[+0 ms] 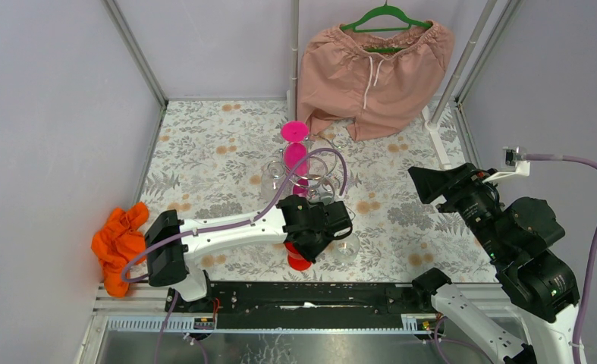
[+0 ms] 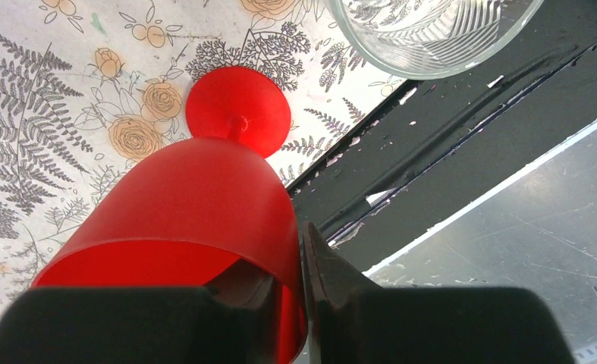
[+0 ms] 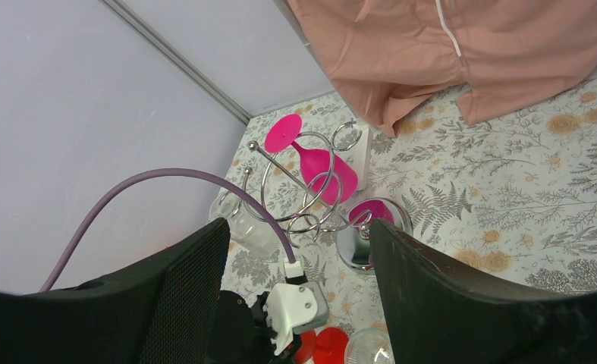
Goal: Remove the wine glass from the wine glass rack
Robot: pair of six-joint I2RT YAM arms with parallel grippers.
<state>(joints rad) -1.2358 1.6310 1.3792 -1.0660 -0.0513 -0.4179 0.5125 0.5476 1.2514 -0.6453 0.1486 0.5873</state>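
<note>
The red wine glass (image 2: pixel 204 197) was off the wine glass rack (image 1: pixel 310 178) and stood upright toward the near edge of the table. Its round foot was over the floral cloth (image 1: pixel 204 152), just beside the black rail (image 1: pixel 310 296). I could not tell whether the foot was resting on the cloth or just above it.

My left gripper (image 2: pixel 299 258) came down on the glass from above. One finger was inside the bowl and the other outside, and they pinched the rim wall between them. A clear glass (image 2: pixel 432 34) sat on the cloth just to the right of the red one, close to it but not touching it in the left wrist view.

Behind them, toward the middle of the table, the chrome rack carried a pink wine glass (image 3: pixel 322 163). It hung tilted through the wire loops with its foot up and toward the back. Another clear glass (image 3: pixel 242 220) was at the rack's left side.

My right gripper (image 3: pixel 295 239) hung well off to the right, above the table. Its fingers were wide apart with nothing between them, and they pointed toward the rack.

At the back, a pair of pink shorts (image 1: pixel 375 64) hung from a green hanger (image 1: pixel 386 15), beside a white pole (image 1: pixel 293 45). An orange cloth (image 1: pixel 120 239) lay crumpled at the table's left edge, near the left arm's base.
</note>
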